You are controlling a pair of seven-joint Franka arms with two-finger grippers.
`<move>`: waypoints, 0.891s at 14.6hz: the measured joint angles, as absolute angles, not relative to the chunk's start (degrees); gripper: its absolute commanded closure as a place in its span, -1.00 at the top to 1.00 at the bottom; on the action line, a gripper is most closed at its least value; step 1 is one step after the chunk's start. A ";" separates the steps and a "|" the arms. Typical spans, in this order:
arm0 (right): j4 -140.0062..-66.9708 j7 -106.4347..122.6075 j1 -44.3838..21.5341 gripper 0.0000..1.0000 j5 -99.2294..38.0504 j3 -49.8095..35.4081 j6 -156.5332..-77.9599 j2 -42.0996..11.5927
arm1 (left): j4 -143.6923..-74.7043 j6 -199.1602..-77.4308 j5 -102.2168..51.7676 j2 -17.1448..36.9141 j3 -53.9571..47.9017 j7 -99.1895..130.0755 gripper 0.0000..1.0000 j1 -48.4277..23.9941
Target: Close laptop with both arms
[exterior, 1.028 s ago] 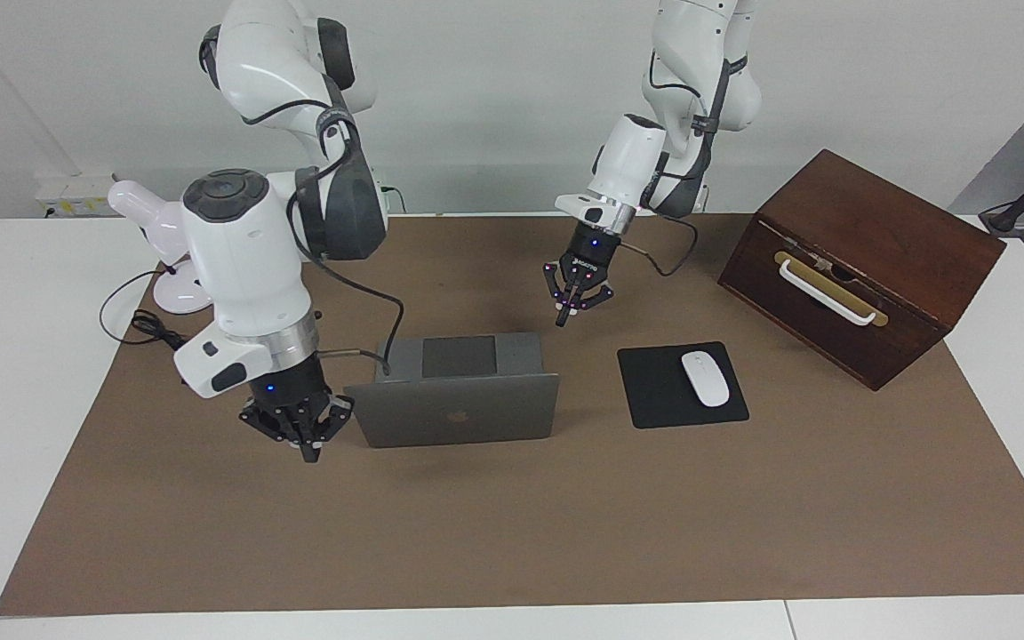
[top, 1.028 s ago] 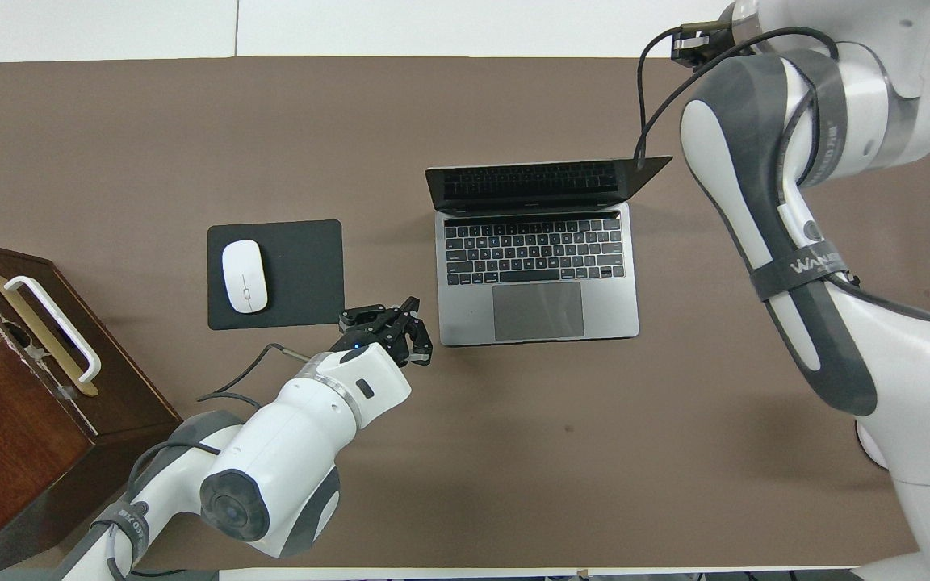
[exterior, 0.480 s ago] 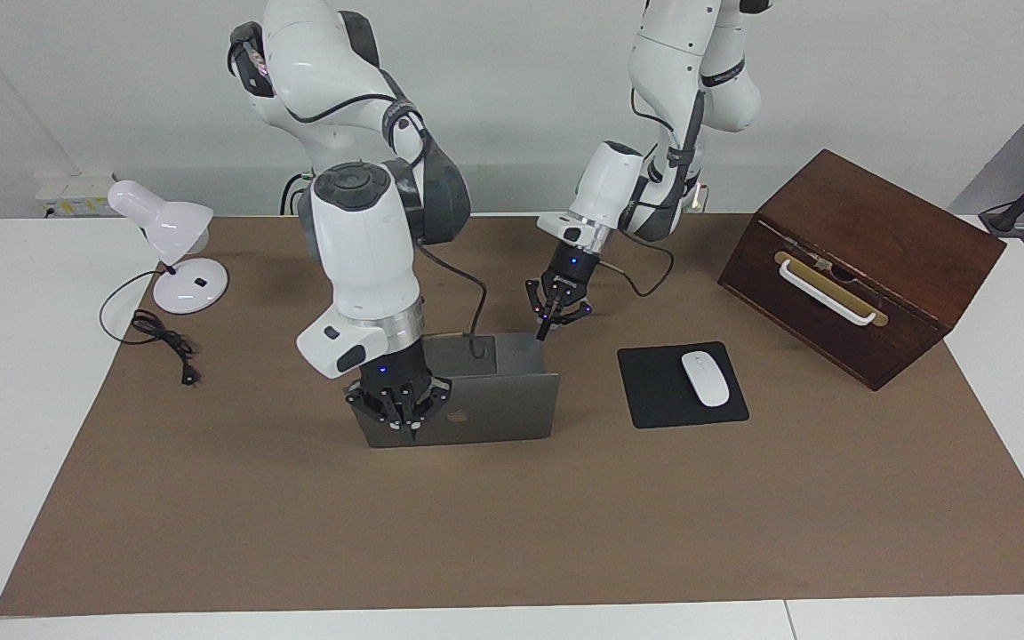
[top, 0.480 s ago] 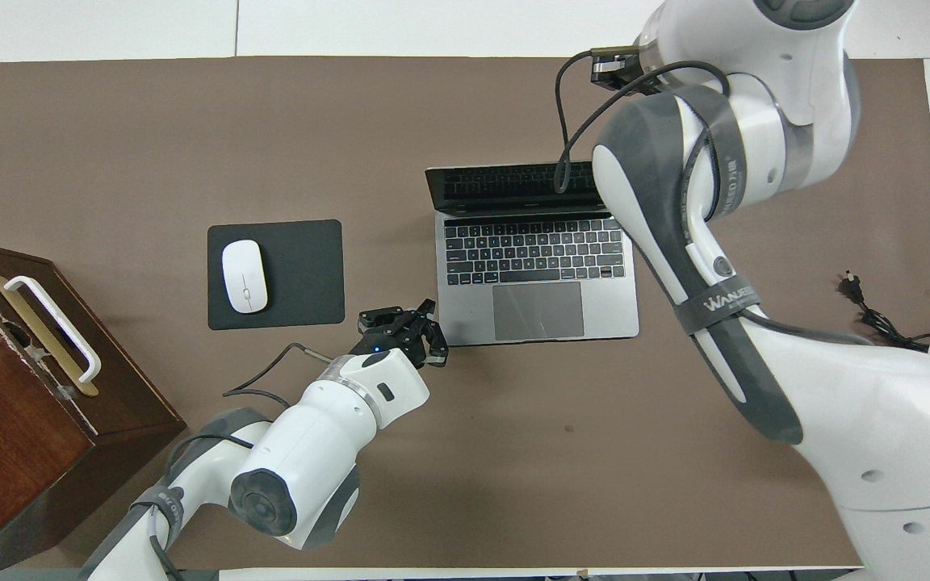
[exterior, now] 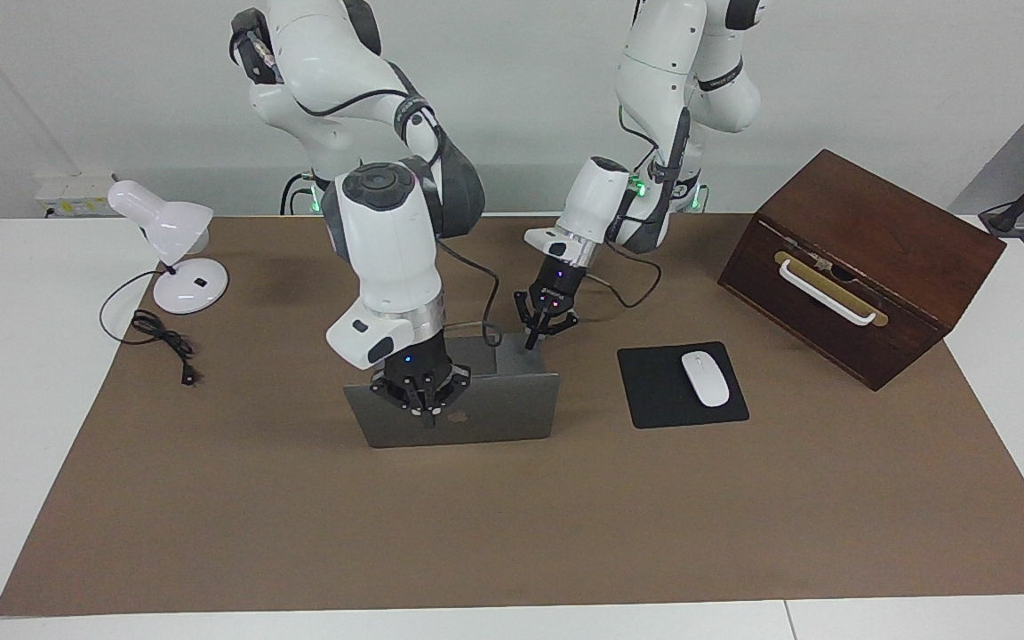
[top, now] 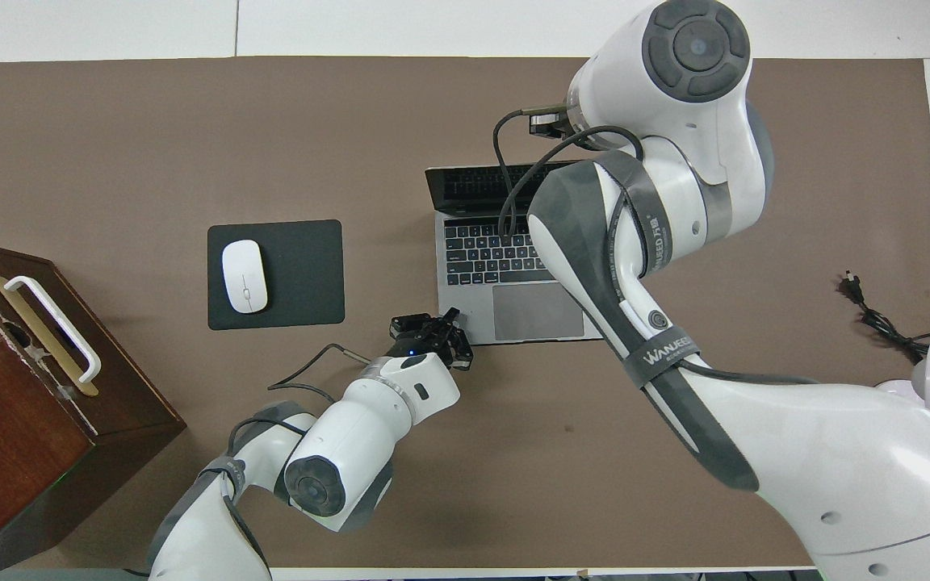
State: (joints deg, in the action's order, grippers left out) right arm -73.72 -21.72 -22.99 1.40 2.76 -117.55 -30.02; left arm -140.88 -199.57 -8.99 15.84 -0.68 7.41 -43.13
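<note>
1. In the facing view, the laptop [exterior: 463, 411] was seen open near the middle of the brown mat [exterior: 512, 533], its lid upright and the logo side turned away from the robots. The black mouse pad [exterior: 654, 391] with the white mouse [exterior: 705, 378] lay beside it toward the left arm's end of the table.
2. The right gripper [exterior: 428, 418] was seen against the back of the lid just under its top edge, fingers pressed together and nothing pinched. Contact with the lid could not be confirmed.
3. The left gripper [exterior: 531, 342] was seen over the corner of the laptop's base nearest the robots at the left arm's end, fingers likewise pressed together and empty.
4. A wooden box [exterior: 859, 267] and a white desk lamp [exterior: 170, 244] were seen well apart from the laptop, at either end of the table.
5. In the overhead view, the keyboard and trackpad of the laptop [top: 481, 266] were shown facing the robots, the screen at the edge farther from them. The right arm covered much of the lid and hid its own gripper.
6. The left gripper [top: 453, 317] was shown at the near corner of the base beside the trackpad.
7. The laptop was judged stiff, thin, fairly light and smooth, so sliding on the mat under a push was to be expected. The screen was judged fragile.
8. No pinch was judged necessary: the lid would best be pushed high on its back, near the top edge, while the base was pressed down at the palm rest, clear of keys and screen.
</note>
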 measured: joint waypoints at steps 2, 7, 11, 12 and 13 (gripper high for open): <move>-75.44 -21.72 -23.00 -1.00 -0.44 2.19 -115.25 -28.93 | -140.87 -199.57 -8.99 15.97 -0.67 7.30 -1.00 -43.14; -76.88 -21.72 -22.53 -1.00 -5.81 2.24 -108.18 -27.32 | -141.17 -199.56 -8.99 16.44 -0.63 5.12 -1.00 -43.14; -81.07 -21.71 -21.14 -1.00 -8.82 2.27 -106.73 -25.50 | -141.17 -199.71 -8.99 16.58 -0.64 3.03 -1.00 -43.15; -82.48 -21.71 -20.96 -1.00 -9.20 2.27 -106.73 -24.94 | -141.18 -199.71 -8.99 16.58 -0.64 2.67 -1.00 -43.15; -83.90 -21.70 -20.87 -1.00 -9.63 2.26 -106.73 -24.34 | -141.18 -199.71 -8.99 16.58 -0.64 2.22 -1.00 -43.16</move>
State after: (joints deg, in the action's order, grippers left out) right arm -83.90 -21.70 -20.87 -9.63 2.26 -106.73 -24.34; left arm -141.18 -199.71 -8.99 16.58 -0.64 2.22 -43.16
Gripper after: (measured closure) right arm 0.991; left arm 0.991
